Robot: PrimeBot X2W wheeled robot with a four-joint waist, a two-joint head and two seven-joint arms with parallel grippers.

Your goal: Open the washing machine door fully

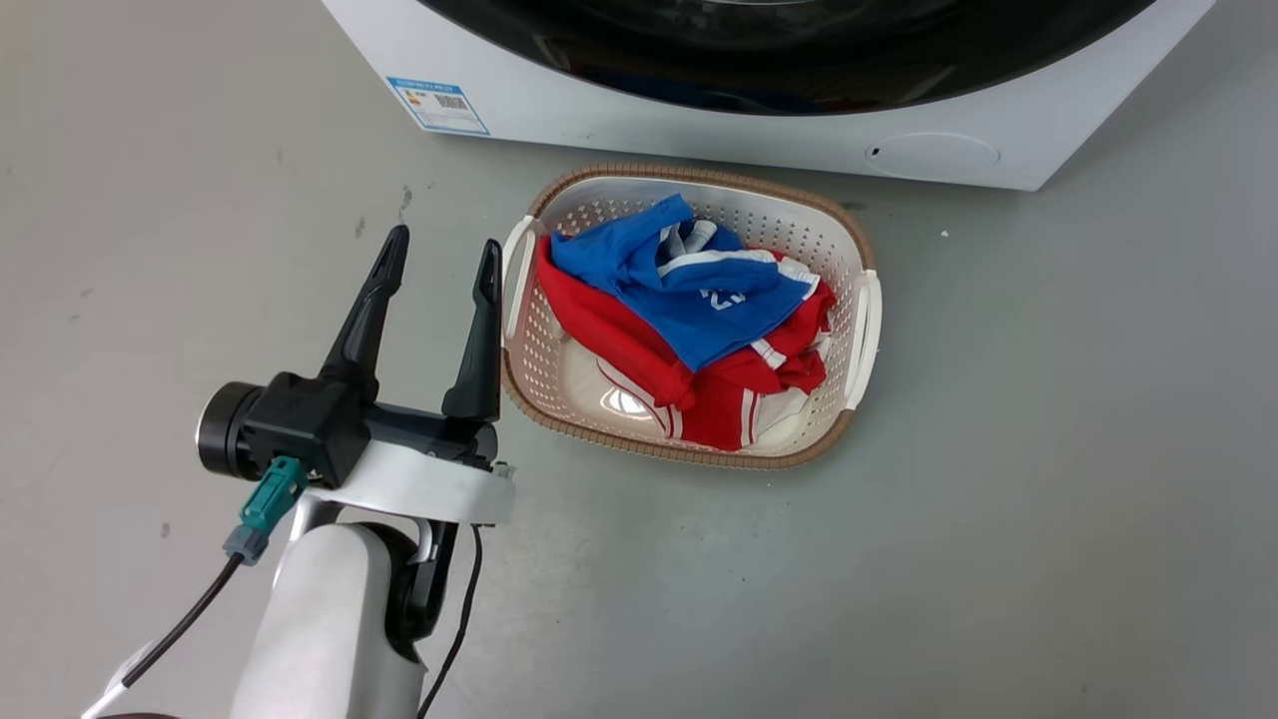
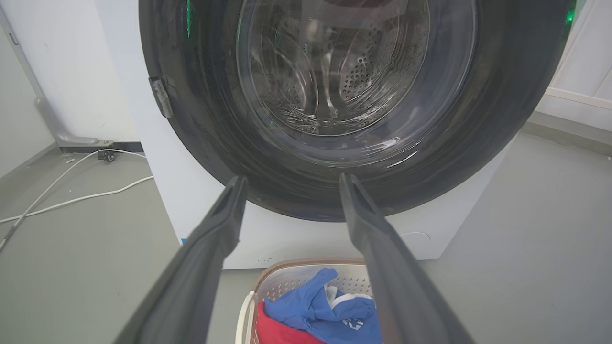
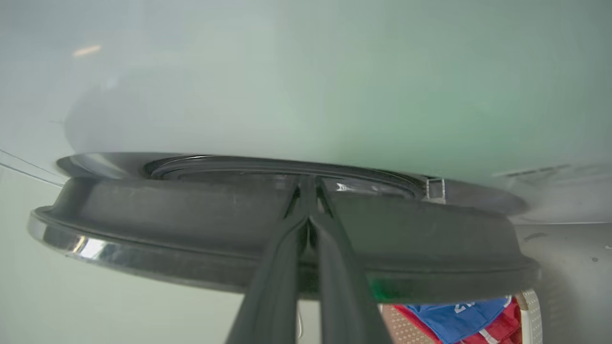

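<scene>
— where's it got to with the door?

— early on, i'd say. the washing machine door (image 2: 215, 143) is at 12 o'clock from the robot, lying across the front of the washing machine (image 1: 699, 130). it's already ajar, with a clear gap behind it. nowhere near fully open, anyway.

— which arm's doing the work?

— the right gripper (image 3: 307, 186). its fingers (image 3: 272, 286) are drawn in narrow, just a slit between them, with the tips reaching into the gap between the door and the machine's front.

— and the other one?

— the left gripper (image 1: 445, 245) is down at 8 o'clock, well short of the machine, fingers spread wide and holding nothing. it points at the bottom of the door.

— what's next, you reckon?

— a push from behind the door with the closed fingers, out and round in an arc about the metal fitting (image 2: 160, 98) at the door's 9 o'clock, the hinge i'd guess. it'll need steady contact, since the rim looks glossy. the laundry basket (image 1: 689, 175) sits on the floor right below the door, so the swing has to stay above it.
</scene>
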